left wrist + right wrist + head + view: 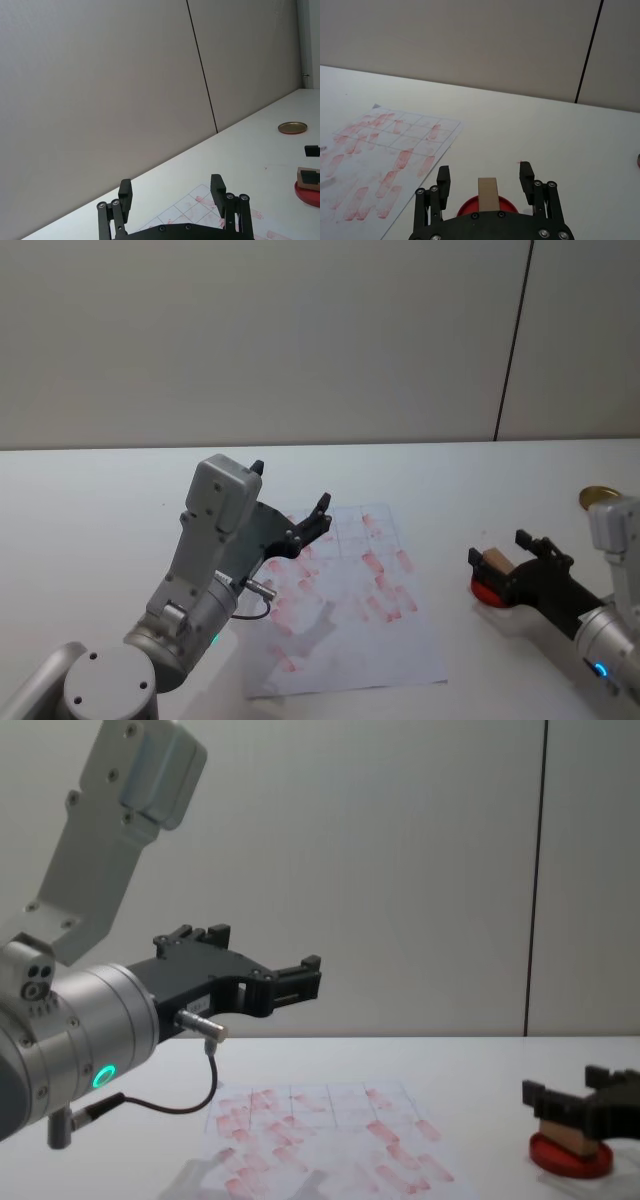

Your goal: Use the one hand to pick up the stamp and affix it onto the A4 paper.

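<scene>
The stamp (488, 194), a light-tan wooden block, stands on a round red ink pad (488, 592) at the table's right. My right gripper (485, 172) is open, one finger on each side of the stamp with gaps between; the chest view shows the same stamp (564, 1129) between those fingers. The A4 paper (350, 625), gridded and covered with pinkish-red marks, lies flat at the table's middle. My left gripper (290, 488) hovers open and empty above the paper's left part, well off the table in the chest view.
A flat gold disc (600, 497) lies at the far right, behind the right arm. Bare white table surrounds the paper, and a grey wall with a dark seam stands behind it.
</scene>
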Controlling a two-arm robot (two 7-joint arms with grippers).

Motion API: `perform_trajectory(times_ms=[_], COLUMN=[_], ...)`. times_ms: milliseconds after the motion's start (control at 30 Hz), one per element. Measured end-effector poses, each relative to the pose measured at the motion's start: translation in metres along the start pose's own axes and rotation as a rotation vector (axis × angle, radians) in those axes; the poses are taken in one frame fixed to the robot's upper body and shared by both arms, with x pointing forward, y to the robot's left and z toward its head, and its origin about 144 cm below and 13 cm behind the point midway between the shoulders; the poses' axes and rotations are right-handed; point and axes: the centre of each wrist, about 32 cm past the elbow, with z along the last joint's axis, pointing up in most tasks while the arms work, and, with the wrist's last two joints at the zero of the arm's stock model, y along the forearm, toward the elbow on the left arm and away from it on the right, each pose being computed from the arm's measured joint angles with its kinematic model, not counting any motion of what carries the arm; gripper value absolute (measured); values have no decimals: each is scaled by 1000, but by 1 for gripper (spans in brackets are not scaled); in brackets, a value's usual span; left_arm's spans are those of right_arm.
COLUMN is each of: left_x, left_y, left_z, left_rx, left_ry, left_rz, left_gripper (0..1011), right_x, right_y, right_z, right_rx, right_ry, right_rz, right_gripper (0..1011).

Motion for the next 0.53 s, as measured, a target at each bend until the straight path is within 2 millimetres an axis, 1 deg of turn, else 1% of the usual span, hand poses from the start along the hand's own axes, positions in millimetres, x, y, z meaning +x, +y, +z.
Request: perform_trajectory(times_ms=[33, 100, 133, 167, 233, 533], left_x=[0, 0, 0, 0, 0, 0], left_y=[0, 0, 0, 0, 0, 0], left_z=[0, 0, 0, 0, 0, 0], left_rx=[0, 0, 0, 0, 0, 0], left_ry=[0, 0, 0, 0, 0, 0], left_rz=[0, 0, 0, 0, 0, 0], left_gripper=[993, 993, 993, 993, 993, 993], right_x=[0, -1, -1, -2, -2, -4], right_y=[0, -2, -3, -4, -5, -9], right_z=[1, 5, 5, 8, 11, 18], right_rx=[5, 19, 22, 32, 42, 67], right_ry=[-2, -9, -10, -15, -20, -32], right_rz=[-1, -1, -2, -3, -4, -6], right_gripper=[816, 893, 911, 958, 1000, 1001])
